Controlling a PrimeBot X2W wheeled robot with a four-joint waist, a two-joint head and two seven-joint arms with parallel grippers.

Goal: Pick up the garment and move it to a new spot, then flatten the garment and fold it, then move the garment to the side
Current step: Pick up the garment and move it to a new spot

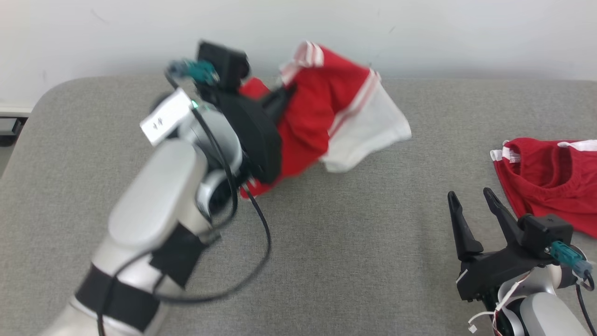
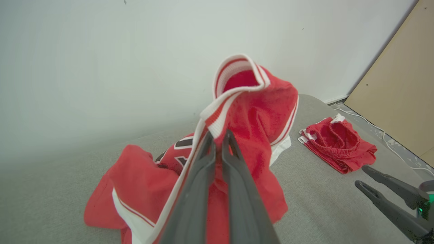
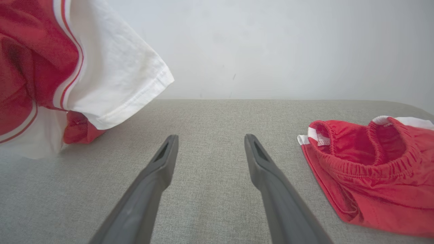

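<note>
Red cloth, how many pieces do you count?

Two. One jersey (image 1: 322, 116), red with white panels and striped trim, and one pair of red shorts (image 1: 550, 182) with a gathered waist.

Where is the jersey, taking the shorts as the mark?

Well to the left of the shorts, and higher: most of it hangs in the air. From the left wrist its lower folds look to lie on the grey bench (image 1: 350, 242), the same bench the shorts lie on.

What holds it up?

The left jaws. Their two fingers (image 2: 200, 183) are pressed nearly together, pinching the jersey at its white-and-red ribbed edge. The left arm (image 1: 154, 205) reaches up from the side far from the shorts.

And the other pair?

The right jaws are spread wide, nothing between the two fingers (image 3: 271, 179). They hover over bare bench just left of the shorts, near the waist end, not touching them.

So two sets of jaws, four fingers?

Yes, and one black cable (image 1: 269, 238) looping off the left arm.

Anything beyond the shorts?

One pale wall (image 1: 93, 37) behind shorts and jersey alike; from the left wrist, one tan board (image 2: 403, 95) stands past the shorts.
</note>
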